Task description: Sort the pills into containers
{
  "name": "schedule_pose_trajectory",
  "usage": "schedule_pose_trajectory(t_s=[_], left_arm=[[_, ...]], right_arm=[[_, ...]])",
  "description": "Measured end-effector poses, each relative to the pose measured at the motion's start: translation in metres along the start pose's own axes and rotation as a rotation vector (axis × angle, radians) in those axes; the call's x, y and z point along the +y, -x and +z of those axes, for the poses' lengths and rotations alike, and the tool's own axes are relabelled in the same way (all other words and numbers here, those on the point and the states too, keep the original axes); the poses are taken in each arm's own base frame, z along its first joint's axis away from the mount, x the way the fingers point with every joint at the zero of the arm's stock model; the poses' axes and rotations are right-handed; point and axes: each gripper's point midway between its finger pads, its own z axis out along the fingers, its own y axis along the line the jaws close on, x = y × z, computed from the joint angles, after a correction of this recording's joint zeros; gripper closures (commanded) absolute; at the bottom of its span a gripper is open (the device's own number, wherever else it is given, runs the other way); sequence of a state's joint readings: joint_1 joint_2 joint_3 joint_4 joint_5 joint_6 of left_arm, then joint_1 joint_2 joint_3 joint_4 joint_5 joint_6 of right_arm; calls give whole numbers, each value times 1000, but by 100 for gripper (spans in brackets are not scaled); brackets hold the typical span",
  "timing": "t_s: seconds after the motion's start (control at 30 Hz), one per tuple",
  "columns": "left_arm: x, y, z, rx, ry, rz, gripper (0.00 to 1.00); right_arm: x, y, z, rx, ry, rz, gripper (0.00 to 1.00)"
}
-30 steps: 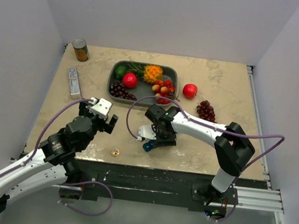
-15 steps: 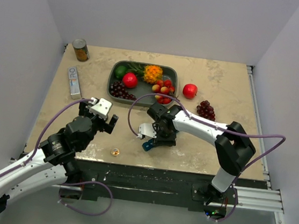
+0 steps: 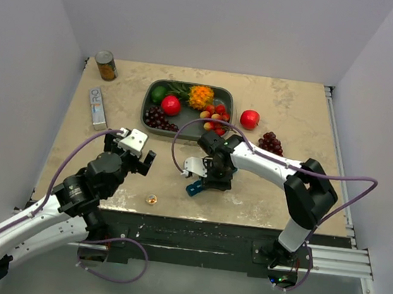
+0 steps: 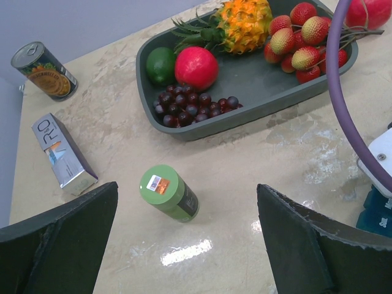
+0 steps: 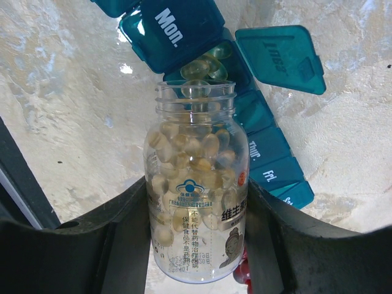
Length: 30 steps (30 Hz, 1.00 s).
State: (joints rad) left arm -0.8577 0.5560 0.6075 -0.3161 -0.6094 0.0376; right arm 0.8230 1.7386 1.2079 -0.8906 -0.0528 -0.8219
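The teal pill organiser [image 5: 269, 153] lies on the table with a "Mon." lid [image 5: 171, 27] shut and one lid [image 5: 282, 55] flipped open. Pale capsules [image 5: 205, 64] lie in the open compartment. My right gripper [image 5: 196, 208] is shut on a clear bottle [image 5: 196, 184] full of pale capsules, its open mouth tipped over that compartment. From above, the right gripper [image 3: 213, 173] sits just above the organiser [image 3: 195, 188]. My left gripper [image 4: 187, 245] is open and empty, above a small green bottle [image 4: 169, 193]. One small round white and amber thing sits near the front edge.
A dark grey fruit tray [image 3: 145, 109] with fruit stands at the back centre. A red apple [image 3: 249, 119] and dark grapes [image 3: 271, 145] lie to its right. A can [image 3: 106, 66] and a small box [image 3: 99, 107] are at the back left.
My right gripper has shifted slightly to the right and away with the bottle in it. The left arm has not moved.
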Motion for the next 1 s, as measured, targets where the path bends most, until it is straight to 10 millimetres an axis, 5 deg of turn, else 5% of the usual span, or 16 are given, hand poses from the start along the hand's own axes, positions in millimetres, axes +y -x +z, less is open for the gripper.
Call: schedule_pose_trajectory(t_s=[1.0], left_arm=[[-1,-1,1,6,-1,4,1]], right_arm=[[-6,-1,3,-118,18,74,100]])
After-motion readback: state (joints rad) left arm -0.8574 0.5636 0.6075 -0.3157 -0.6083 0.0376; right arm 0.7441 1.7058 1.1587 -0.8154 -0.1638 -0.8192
